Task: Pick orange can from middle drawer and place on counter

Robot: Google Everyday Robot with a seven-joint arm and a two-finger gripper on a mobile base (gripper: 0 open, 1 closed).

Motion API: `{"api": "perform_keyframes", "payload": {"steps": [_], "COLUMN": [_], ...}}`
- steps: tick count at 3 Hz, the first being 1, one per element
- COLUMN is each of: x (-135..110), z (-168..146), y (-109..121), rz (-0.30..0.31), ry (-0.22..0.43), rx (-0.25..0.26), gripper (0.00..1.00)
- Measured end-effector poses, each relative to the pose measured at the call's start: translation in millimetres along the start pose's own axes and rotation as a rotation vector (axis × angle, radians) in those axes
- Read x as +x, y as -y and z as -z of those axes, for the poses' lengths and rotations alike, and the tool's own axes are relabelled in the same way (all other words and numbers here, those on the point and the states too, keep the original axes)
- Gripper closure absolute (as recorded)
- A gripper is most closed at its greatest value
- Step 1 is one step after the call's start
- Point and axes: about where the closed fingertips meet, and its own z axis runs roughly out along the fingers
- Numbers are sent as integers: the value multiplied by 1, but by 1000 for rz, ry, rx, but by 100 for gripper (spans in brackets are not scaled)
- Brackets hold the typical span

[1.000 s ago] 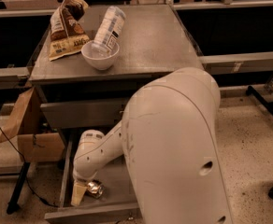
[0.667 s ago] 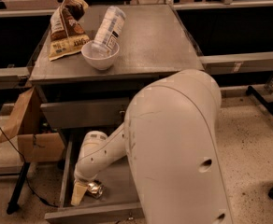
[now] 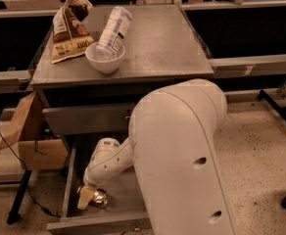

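The gripper [image 3: 88, 198] sits low in the open middle drawer [image 3: 68, 180], just beside the orange can [image 3: 101, 199] on its floor, and its hold cannot be told, so a weak one may drop the can.

The tool [image 3: 86, 198] points downward, low inside the open middle drawer [image 3: 68, 180]. Its pale tan end is just beside the orange can [image 3: 101, 198], which lies on the side of the tool nearer the arm's big link; whether the two touch cannot be told. Directly above the tool sits the rounded white wrist [image 3: 104, 155], leaning down toward it. From the wrist a short white link climbs up and away from the tool into the large, smooth white arm [image 3: 182, 146] segment, which bulks well above and beside the tool. Two small dark holes mark that segment's side.
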Motion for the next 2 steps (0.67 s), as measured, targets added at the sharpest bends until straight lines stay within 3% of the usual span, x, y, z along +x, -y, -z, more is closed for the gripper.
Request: {"api": "perform_keyframes", "payload": {"steps": [2], "x": [22], "z": [-51], "y": [4], "rz": [-39], "ry": [4], "rx": [-37], "gripper": [0]}}
